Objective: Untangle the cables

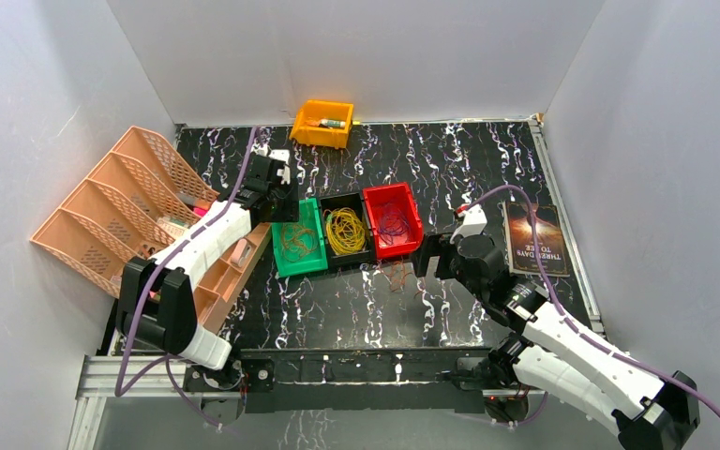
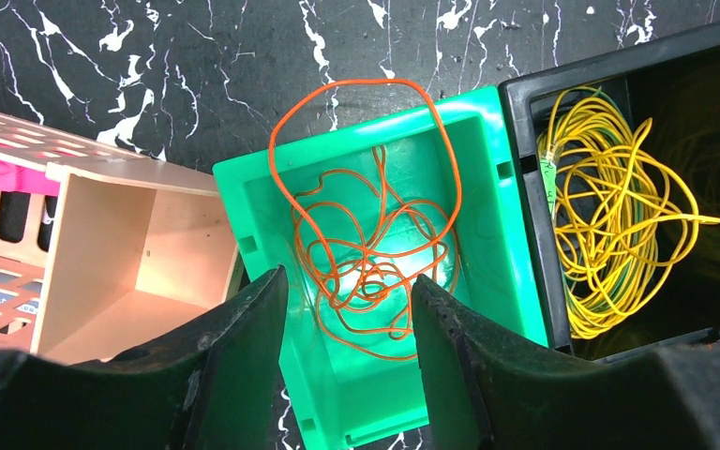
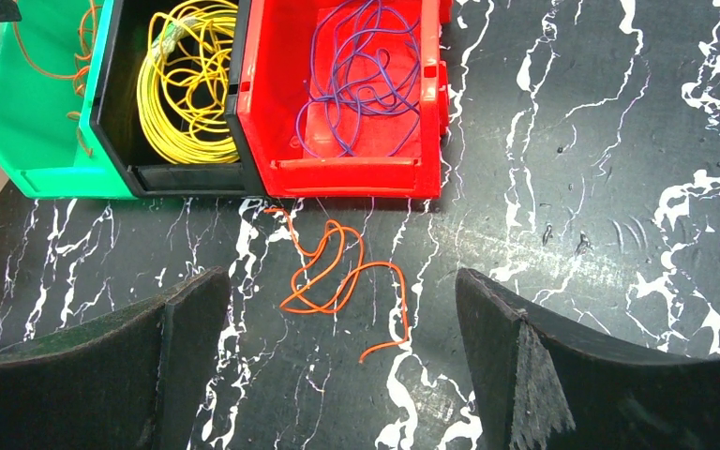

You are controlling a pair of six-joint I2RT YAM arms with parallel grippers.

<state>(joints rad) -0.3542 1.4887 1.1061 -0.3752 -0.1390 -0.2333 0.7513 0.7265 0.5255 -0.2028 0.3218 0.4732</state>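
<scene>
Three small bins stand side by side. The green bin [image 1: 297,246] holds a tangled orange cable [image 2: 367,277], one loop hanging over its far rim. The black bin [image 1: 344,232] holds a yellow cable [image 2: 609,216]. The red bin [image 1: 392,221] holds a purple cable [image 3: 366,75]. A short loose orange cable [image 3: 337,274] lies on the table just in front of the red bin. My left gripper [image 2: 349,281] is open and empty above the green bin. My right gripper [image 3: 342,281] is open and empty above the loose orange cable.
A peach slotted rack [image 1: 122,211] stands at the left, close to the green bin. An orange bin [image 1: 322,123] with a small item sits at the back wall. A dark book [image 1: 536,239] lies at the right. White walls enclose the black marbled table.
</scene>
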